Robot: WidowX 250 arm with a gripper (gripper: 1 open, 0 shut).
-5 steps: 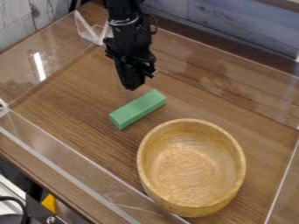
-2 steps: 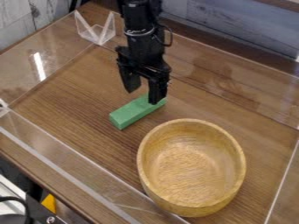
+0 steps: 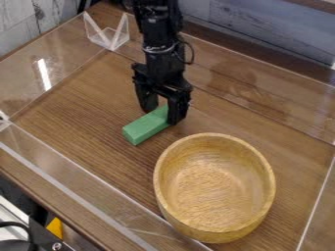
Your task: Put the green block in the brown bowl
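Observation:
The green block (image 3: 141,129) lies flat on the wooden table, up and to the left of the brown bowl (image 3: 215,186). My gripper (image 3: 163,110) is open and hangs right over the block's far end, one finger on each side of it. Whether the fingertips touch the block I cannot tell. That far end is partly hidden behind the fingers. The bowl is upright with nothing in it.
Clear plastic walls (image 3: 53,157) fence the wooden table (image 3: 78,108) on the left and front. A clear plastic stand (image 3: 105,34) sits at the back left. A grey planked wall (image 3: 262,25) closes the back.
The gripper went from shut to open, moved right and toward the front, and came down over the block's far end. The block and bowl have not moved.

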